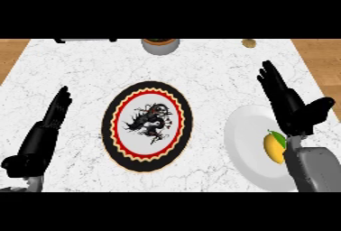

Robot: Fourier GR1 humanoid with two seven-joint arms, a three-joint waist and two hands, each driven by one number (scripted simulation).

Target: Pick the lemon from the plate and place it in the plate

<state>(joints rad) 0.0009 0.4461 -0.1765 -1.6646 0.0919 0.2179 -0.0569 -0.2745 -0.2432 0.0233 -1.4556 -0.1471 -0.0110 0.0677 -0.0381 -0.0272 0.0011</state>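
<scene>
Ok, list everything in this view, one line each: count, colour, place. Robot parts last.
counter: one, white marbled, fills the view
patterned plate: one, black rim, red and cream ring, white middle with a dark figure, centre of counter
plain plate: one, white, right side near the front edge
lemon: one, yellow with a green leaf, on the plain plate
pot: one, grey with a dark top, back edge, centre
small object: one, tan, back edge, right; too small to identify
left robot hand: one, black, fingers straight, left side of counter
right robot hand: one, black, fingers straight, over the plain plate's right edge beside the lemon
</scene>
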